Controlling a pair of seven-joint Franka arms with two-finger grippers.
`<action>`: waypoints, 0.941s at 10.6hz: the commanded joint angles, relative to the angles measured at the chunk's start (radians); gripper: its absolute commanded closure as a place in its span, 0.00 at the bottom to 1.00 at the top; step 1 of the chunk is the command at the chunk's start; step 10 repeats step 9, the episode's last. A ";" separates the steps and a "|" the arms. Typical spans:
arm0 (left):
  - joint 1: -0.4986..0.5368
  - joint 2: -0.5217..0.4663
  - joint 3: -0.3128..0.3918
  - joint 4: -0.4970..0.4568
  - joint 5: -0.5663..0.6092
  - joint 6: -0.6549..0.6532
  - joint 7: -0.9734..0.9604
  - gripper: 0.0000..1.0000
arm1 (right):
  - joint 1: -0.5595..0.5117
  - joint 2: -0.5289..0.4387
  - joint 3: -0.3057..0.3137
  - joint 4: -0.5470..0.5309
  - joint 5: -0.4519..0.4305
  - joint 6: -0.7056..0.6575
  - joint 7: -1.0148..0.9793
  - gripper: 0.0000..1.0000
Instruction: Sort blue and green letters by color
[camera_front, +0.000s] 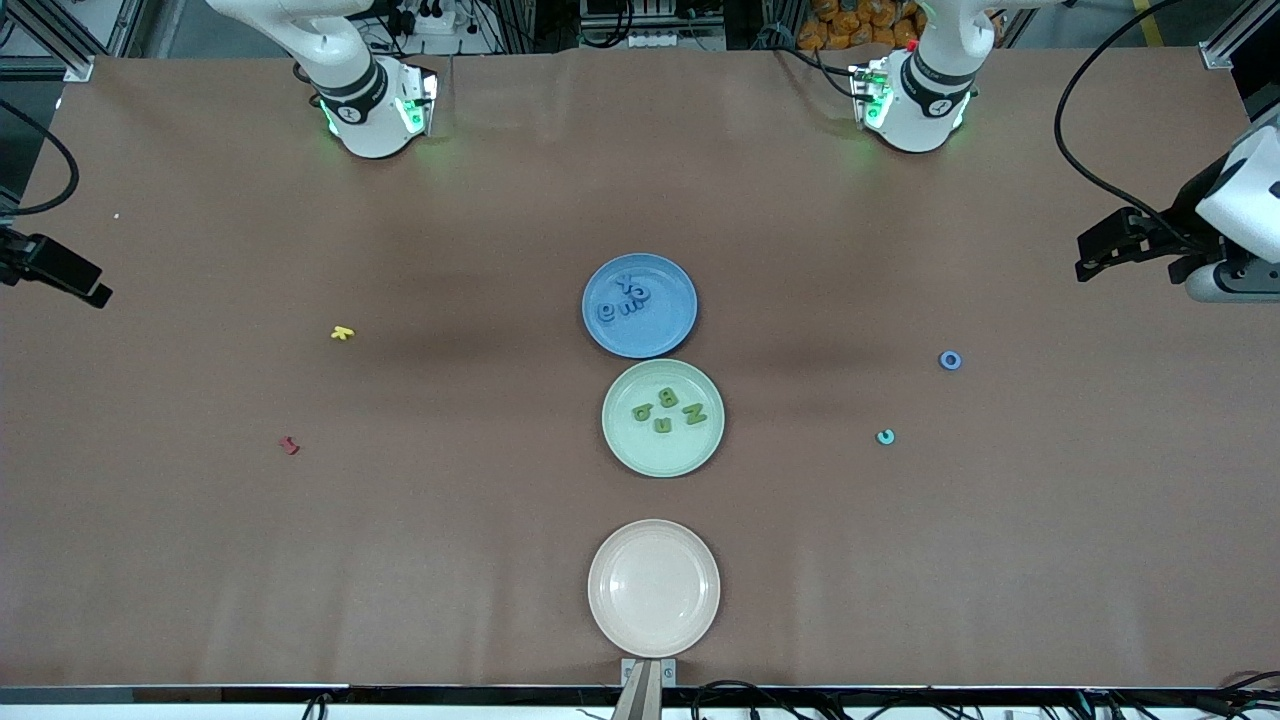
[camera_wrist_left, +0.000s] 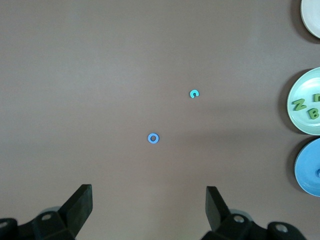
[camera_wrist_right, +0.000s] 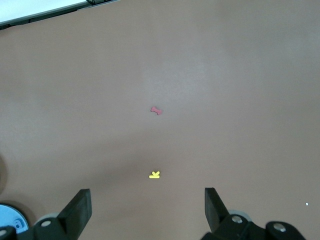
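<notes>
- Front view shows three plates in a line down the middle of the brown table (camera_front: 200, 560).
- The blue plate (camera_front: 672, 330) lies farthest from the front camera; it holds a cluster of blue letters (camera_front: 625, 298), lying flat and close together.
- The green plate (camera_front: 625, 450) sits just beside the blue plate, nearer to the front camera; it holds four green letters (camera_front: 668, 410), among them an N and a B.
- The cream plate (camera_front: 653, 588) lies nearest to the front camera, apart from the green plate, with nothing in it.
- A blue ring-shaped letter (camera_front: 950, 360) lies on the bare table toward the left arm's end, well apart from the plates.
- A teal letter C (camera_front: 885, 437) lies near that ring, nearer to the front camera.
- A yellow letter (camera_front: 342, 333) and a dark red letter (camera_front: 289, 445) lie on the table toward the right arm's end, the red one nearer to the front camera.
- The left gripper (camera_wrist_left: 150, 210) hangs released over the bare table at the left arm's end, its fingers spread wide with the blue ring between them farther off; it holds nothing.
- The right gripper (camera_wrist_right: 148, 212) hangs released over the table at the right arm's end, fingers wide apart and holding nothing, with the yellow letter just ahead of it.
</notes>
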 joint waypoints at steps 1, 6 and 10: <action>-0.004 0.007 0.000 0.018 0.018 -0.001 0.016 0.00 | -0.004 -0.011 0.000 0.003 0.008 -0.013 0.001 0.00; -0.001 0.006 0.000 0.018 0.020 -0.001 0.016 0.00 | -0.004 -0.006 0.002 0.003 0.013 -0.013 -0.080 0.00; -0.001 0.006 0.000 0.018 0.020 -0.001 0.002 0.00 | -0.003 -0.005 0.004 0.003 0.013 -0.013 -0.080 0.00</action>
